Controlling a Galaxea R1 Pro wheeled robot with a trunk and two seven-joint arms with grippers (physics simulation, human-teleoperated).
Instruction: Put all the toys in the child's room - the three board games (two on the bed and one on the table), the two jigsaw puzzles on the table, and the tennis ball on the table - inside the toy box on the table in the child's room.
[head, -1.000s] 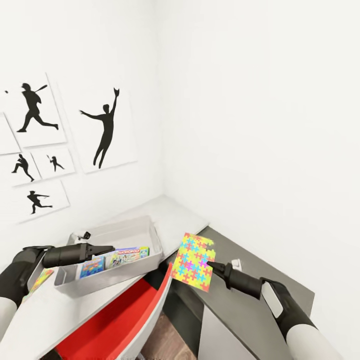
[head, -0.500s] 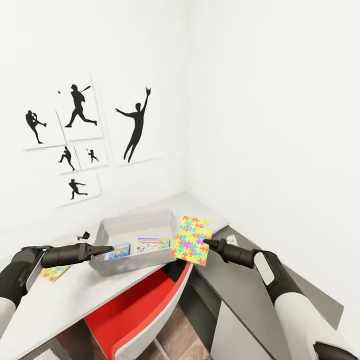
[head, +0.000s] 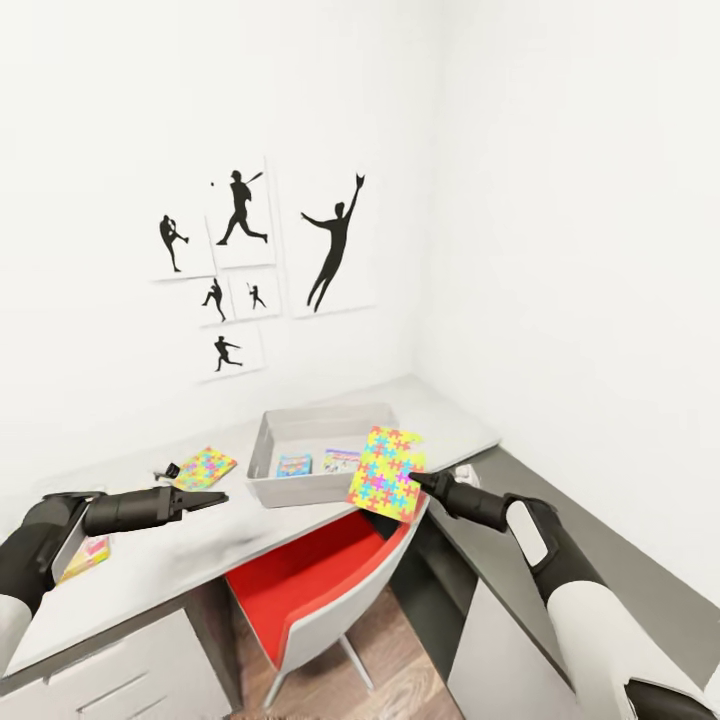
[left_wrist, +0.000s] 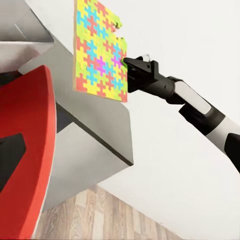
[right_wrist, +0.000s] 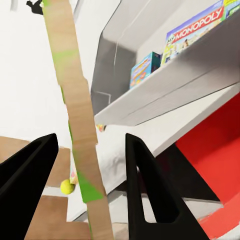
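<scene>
From my head view, the held jigsaw puzzle (head: 386, 473) covers the toy box's (head: 300, 489) near right corner. A small dark object (head: 168, 471) by the second puzzle (head: 203, 467) is too small to identify. A flat box (head: 84, 557) lies half hidden behind my left arm, its print unreadable.

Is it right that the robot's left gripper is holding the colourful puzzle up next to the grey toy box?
Not quite. The right gripper holds the jigsaw puzzle, as the head view shows. It does hang beside the toy box. The left gripper holds nothing.
</scene>
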